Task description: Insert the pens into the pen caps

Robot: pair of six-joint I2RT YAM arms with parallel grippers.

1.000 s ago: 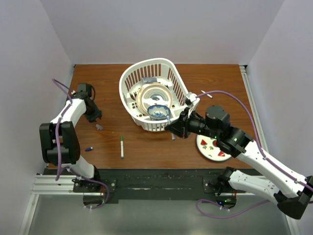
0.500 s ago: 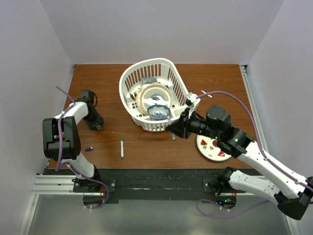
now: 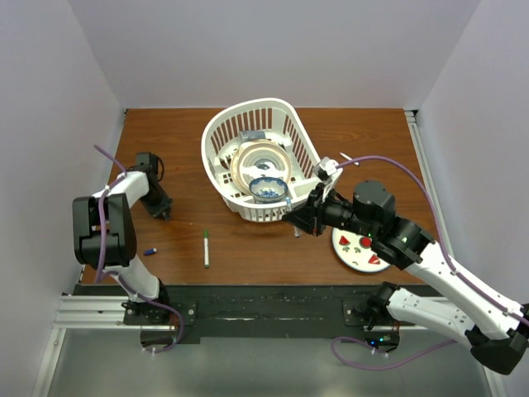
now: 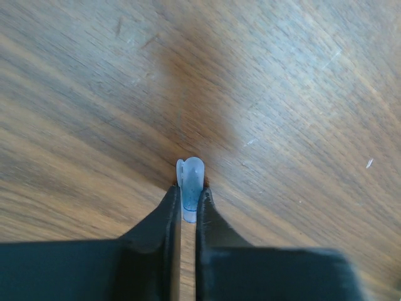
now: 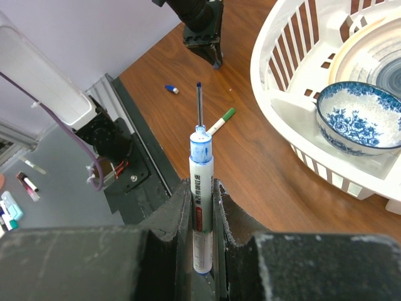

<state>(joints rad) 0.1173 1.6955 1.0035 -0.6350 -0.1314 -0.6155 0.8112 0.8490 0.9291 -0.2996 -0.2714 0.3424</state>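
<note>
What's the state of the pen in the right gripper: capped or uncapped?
Uncapped: the pen in the right gripper shows its bare blue tip.

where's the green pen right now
In the top view the green-tipped pen lies on the table, left of centre, just in front of the basket, with the blue cap to its left.

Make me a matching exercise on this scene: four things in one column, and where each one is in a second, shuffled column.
Things:
1. pale cap
2. blue-tipped pen
3. green-ended pen
4. patterned bowl

Places:
A. inside the white basket
B. lying on the table
C. clamped in the left pincer
D. clamped in the right pincer

Pairs: 1-C, 2-D, 3-B, 4-A.
</note>
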